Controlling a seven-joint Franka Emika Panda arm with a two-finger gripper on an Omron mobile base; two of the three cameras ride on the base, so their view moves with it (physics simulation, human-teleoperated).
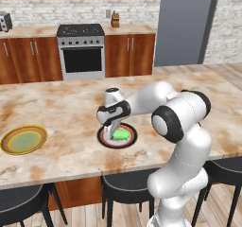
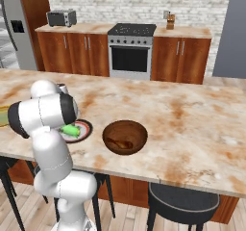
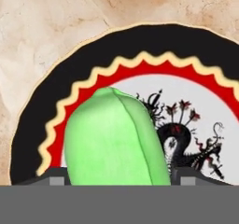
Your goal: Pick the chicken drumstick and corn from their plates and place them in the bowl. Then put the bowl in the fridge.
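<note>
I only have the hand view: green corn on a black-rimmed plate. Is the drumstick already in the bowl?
Observer: Yes. In the right base view the chicken drumstick lies inside the bowl.
Operator: Where's the bowl?
Observer: On the counter, just right of the black-rimmed plate.
Operator: Other plate?
Observer: The yellow-rimmed plate sits bare, far left in the left base view.
Operator: Pincer?
Observer: The pincer is down over the corn; its grip is hidden.

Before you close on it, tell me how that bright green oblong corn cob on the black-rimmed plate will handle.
The bright green oblong corn cob looks rounded and smooth, so it may roll or slip sideways on the flat black-rimmed plate if nudged. Its solid, even shape suggests it is stiff, not floppy. The gripper sits astride it, fingertips low on either side, so a squeeze across its width should probably hold.
</note>
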